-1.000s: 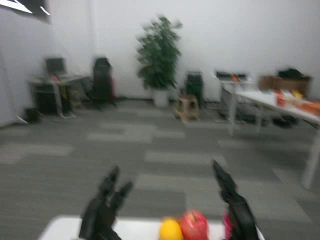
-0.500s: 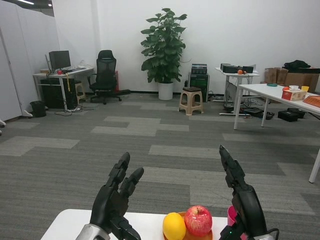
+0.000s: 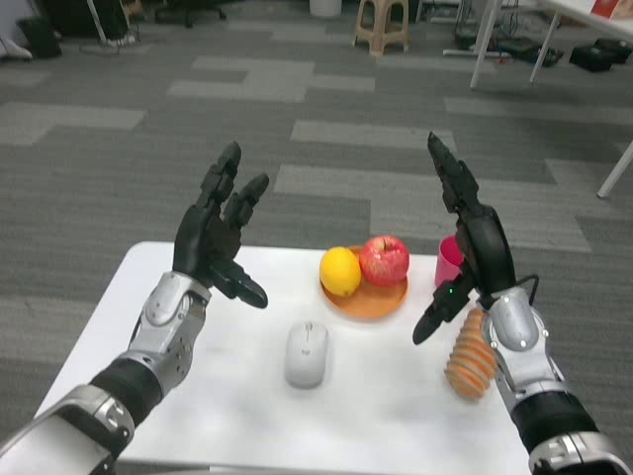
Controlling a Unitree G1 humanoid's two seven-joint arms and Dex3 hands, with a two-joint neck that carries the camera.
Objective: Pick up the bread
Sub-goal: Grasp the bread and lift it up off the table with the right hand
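Your white counter (image 3: 247, 396) fills lower frame. Nearest you, lower centre: white mouse (image 3: 306, 353). Lower right: ridged bread (image 3: 469, 357), lying on counter, partly behind right forearm, untouched. Left robot hand (image 3: 215, 237) raised left of centre, fingers spread, empty. Right robot hand (image 3: 470, 247) raised right of centre, fingers extended, empty. Centre: orange plate (image 3: 364, 297) with lemon (image 3: 339, 271) and apple (image 3: 384, 260). Pink cup (image 3: 448, 261) beside plate. Beyond: grey carpet (image 3: 326, 129).

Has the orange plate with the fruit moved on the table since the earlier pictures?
No. The camera tilted down, shifting everything; the orange plate sits near the white table's far edge, as before.
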